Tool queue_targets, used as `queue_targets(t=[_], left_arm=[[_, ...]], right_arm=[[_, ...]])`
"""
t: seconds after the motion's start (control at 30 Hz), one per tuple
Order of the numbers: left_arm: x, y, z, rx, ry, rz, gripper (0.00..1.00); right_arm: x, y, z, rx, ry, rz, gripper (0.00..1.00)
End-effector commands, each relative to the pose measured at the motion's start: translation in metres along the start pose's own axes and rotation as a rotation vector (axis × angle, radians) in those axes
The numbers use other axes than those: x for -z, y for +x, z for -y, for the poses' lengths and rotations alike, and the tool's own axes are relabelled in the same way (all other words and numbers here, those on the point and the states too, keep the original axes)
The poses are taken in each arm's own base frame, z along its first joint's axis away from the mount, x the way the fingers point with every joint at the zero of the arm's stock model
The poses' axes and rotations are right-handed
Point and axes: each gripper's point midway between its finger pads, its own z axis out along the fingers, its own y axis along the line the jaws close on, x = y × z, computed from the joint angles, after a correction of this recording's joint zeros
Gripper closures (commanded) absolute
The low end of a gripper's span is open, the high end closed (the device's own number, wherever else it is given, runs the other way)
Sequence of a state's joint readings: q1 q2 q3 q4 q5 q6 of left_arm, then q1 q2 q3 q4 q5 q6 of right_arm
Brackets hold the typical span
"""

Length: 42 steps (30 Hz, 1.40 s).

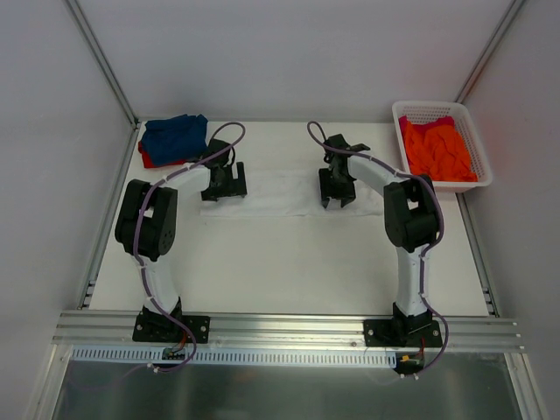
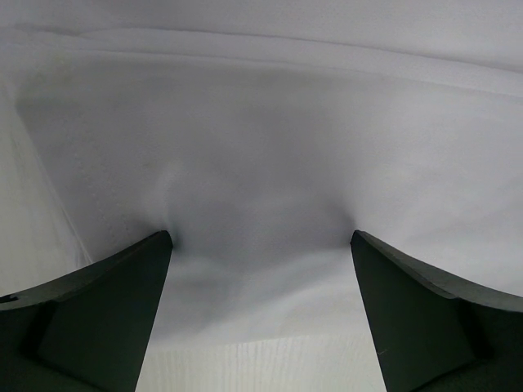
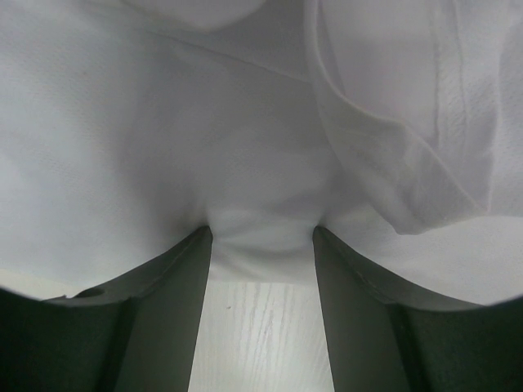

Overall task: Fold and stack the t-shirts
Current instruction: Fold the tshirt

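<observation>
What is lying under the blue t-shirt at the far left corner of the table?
A red t-shirt lies under the blue t-shirt; only its edge shows at the left side. The rest is covered, so whether anything more lies beneath cannot be seen.

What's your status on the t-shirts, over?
Left gripper open, tips on white t-shirt. Right gripper open, cloth bunched between its tips. Blue t-shirt folded far left, orange t-shirt in basket. Nothing obstructing.

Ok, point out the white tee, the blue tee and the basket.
white tee (image 1: 282,194), top view, its flat middle.
blue tee (image 1: 175,136), top view, middle of its top face.
basket (image 1: 429,106), top view, its far rim.
</observation>
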<state>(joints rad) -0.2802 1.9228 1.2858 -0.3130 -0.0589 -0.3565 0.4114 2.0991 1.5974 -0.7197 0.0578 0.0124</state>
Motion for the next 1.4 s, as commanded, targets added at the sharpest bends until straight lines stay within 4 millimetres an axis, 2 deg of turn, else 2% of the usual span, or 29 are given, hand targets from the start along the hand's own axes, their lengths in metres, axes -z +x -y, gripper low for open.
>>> queue_targets(t=[0.0,0.23,0.3,0.37,0.5,1.03,1.37], left_arm=[[0.012,0.025,0.004,0.032,0.032,-0.068,0.06],[0.022,0.043,0.008,0.036,0.041,-0.082,0.06],[0.025,0.048,0.011,0.031,0.044,-0.085,0.06],[0.027,0.052,0.012,0.030,0.050,-0.089,0.06],[0.033,0.065,0.024,0.026,0.079,-0.108,0.06],[0.045,0.128,0.061,-0.039,0.110,-0.188,0.06],[0.052,0.169,0.094,-0.106,0.142,-0.247,0.06]], right_arm=[[0.001,-0.011,0.003,0.016,-0.022,-0.008,0.43],[-0.003,-0.030,0.008,-0.002,-0.035,-0.002,0.43],[-0.003,-0.038,0.002,-0.003,-0.077,-0.001,0.43],[-0.004,-0.042,0.005,-0.011,-0.081,-0.005,0.43],[-0.007,-0.059,0.007,-0.025,-0.095,0.009,0.43],[-0.018,-0.087,0.005,-0.056,-0.137,0.039,0.43],[-0.028,-0.113,-0.004,-0.081,-0.186,0.088,0.43]])
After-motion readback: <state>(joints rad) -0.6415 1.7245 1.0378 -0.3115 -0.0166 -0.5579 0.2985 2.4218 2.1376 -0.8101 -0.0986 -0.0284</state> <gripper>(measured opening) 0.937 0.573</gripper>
